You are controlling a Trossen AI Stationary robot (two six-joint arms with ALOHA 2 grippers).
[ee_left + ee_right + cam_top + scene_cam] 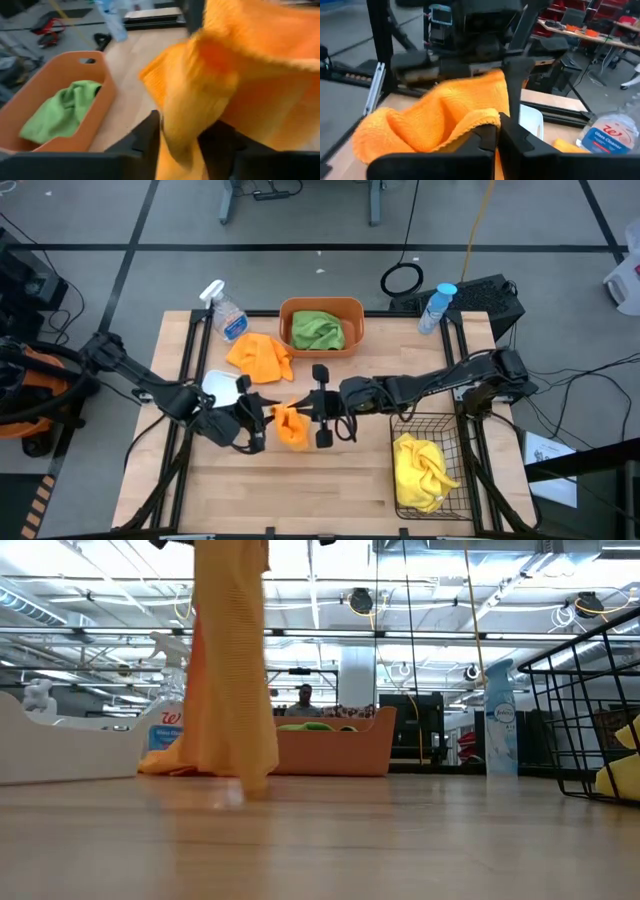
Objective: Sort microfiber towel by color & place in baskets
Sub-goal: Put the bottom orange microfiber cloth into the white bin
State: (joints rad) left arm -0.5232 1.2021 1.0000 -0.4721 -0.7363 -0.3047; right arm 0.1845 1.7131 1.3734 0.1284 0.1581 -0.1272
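An orange towel [292, 427] hangs between my two grippers over the table's middle. In the low view the orange towel [230, 670] shows as a long drape. My right gripper [302, 413] is shut on it, coming from the right. My left gripper [268, 421] is at the towel's left side, fingers apart. A second orange towel [262, 356] lies flat on the table. The orange tub [352, 310] holds a green towel [318, 330]. A yellow towel [425, 468] lies in the black wire basket [440, 425]. My left arm partly covers the white bin [220, 384]. My right gripper pinches the orange towel's upper hemmed edge [481, 118] between its two fingers, coming nearly level from the table's right. The towel hangs slack below the fingers; its lower end [250, 780] is close to the table. My left gripper [182, 145] has a fold of the towel [180, 125] between its parted fingers [150, 135]. The cloth lies against both fingers; whether it is pinched, I cannot tell.
A clear spray bottle [226, 311] stands at the far left, next to the loose orange towel. A blue spray bottle [437, 306] stands at the far right. Bare wood lies along the table's near edge, left of the wire basket.
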